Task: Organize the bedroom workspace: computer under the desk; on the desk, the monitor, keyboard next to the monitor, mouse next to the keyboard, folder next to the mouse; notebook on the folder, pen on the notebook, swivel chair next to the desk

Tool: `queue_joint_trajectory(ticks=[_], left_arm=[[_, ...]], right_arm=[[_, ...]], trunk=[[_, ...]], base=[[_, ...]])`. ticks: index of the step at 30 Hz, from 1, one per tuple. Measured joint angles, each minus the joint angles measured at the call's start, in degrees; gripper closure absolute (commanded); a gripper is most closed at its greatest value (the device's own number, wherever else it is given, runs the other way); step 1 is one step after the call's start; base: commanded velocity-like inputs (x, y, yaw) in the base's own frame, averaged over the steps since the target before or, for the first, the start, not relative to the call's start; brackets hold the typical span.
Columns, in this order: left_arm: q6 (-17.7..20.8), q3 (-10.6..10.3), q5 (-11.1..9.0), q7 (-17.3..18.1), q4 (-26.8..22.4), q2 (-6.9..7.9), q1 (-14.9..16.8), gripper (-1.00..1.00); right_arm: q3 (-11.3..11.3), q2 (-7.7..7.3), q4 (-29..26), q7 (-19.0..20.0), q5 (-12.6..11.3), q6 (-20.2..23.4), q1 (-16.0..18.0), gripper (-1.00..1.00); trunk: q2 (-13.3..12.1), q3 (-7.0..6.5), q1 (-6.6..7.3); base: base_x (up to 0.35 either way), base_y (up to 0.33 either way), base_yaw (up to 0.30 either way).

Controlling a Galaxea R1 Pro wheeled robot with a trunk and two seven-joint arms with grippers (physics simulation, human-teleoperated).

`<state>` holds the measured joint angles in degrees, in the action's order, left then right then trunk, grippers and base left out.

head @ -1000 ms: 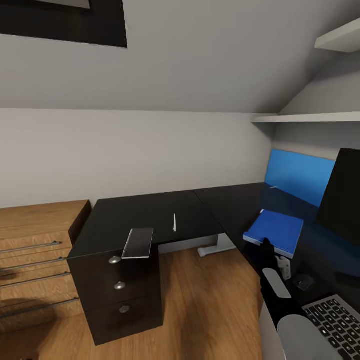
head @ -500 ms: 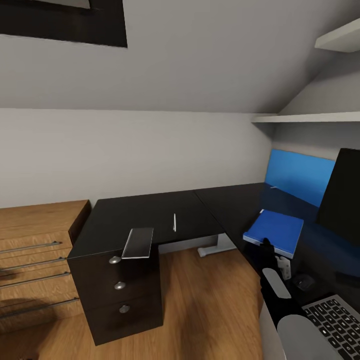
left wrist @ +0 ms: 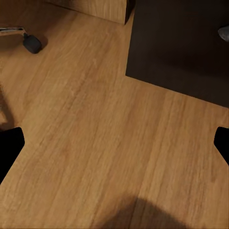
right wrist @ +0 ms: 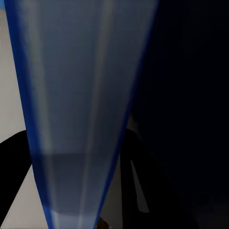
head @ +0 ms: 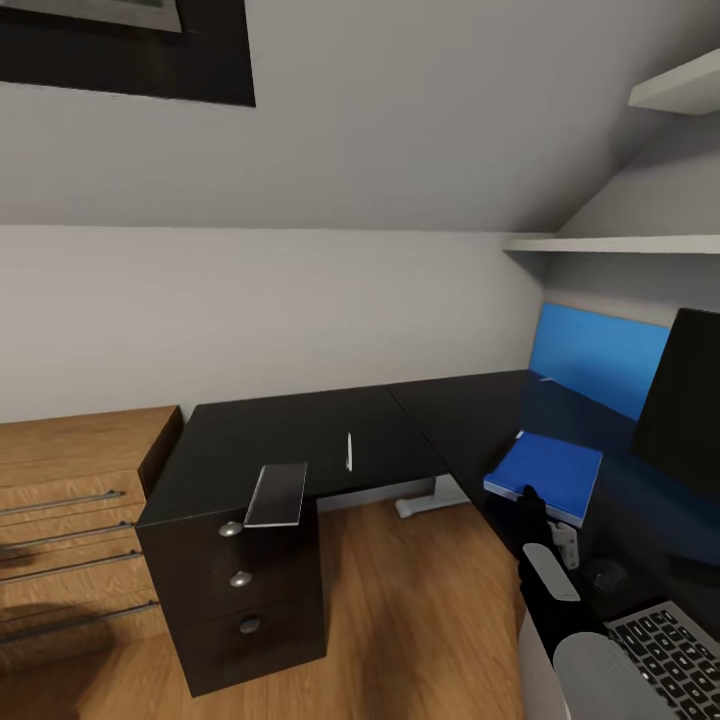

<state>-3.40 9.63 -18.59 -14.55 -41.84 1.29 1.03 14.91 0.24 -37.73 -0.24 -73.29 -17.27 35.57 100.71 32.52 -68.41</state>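
Currently the blue folder (head: 546, 474) is gripped at its near edge by the right tool (head: 530, 497), lying on the black counter (head: 300, 440) beside the monitor (head: 680, 400); the left tool's (left wrist: 114, 143) fingers are spread over the floor (left wrist: 95, 143).

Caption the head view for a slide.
Right hand at the flat bright blue folder on the glossy black L-shaped desk; dark grey notebook and white pen lie apart.

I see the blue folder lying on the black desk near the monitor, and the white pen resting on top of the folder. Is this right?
Not quite. The head view shows the pen lying on the bare desk top, far from the folder, toward the drawer side. The blue folder does lie on the black desk near the monitor.
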Motion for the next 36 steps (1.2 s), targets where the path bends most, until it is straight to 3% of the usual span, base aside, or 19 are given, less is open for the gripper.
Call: queue_joint_trajectory(ticks=[7,36], left_arm=[[0.05,-0.01,-0.01,-0.03,0.00,0.00,0.00,-1.00],[-0.02,0.43,-0.12,-0.07,0.09,0.09,0.00,-1.00]], right_arm=[[-0.01,0.00,0.00,0.00,0.02,-0.01,0.00,1.00],[-0.18,0.08,0.01,-0.04,0.06,-0.03,0.00,1.00]], trunk=[[-2.81,-1.26,1.54],[-2.82,-1.26,1.55]], base=[[0.000,0.000,0.000],[-0.018,0.000,0.000]])
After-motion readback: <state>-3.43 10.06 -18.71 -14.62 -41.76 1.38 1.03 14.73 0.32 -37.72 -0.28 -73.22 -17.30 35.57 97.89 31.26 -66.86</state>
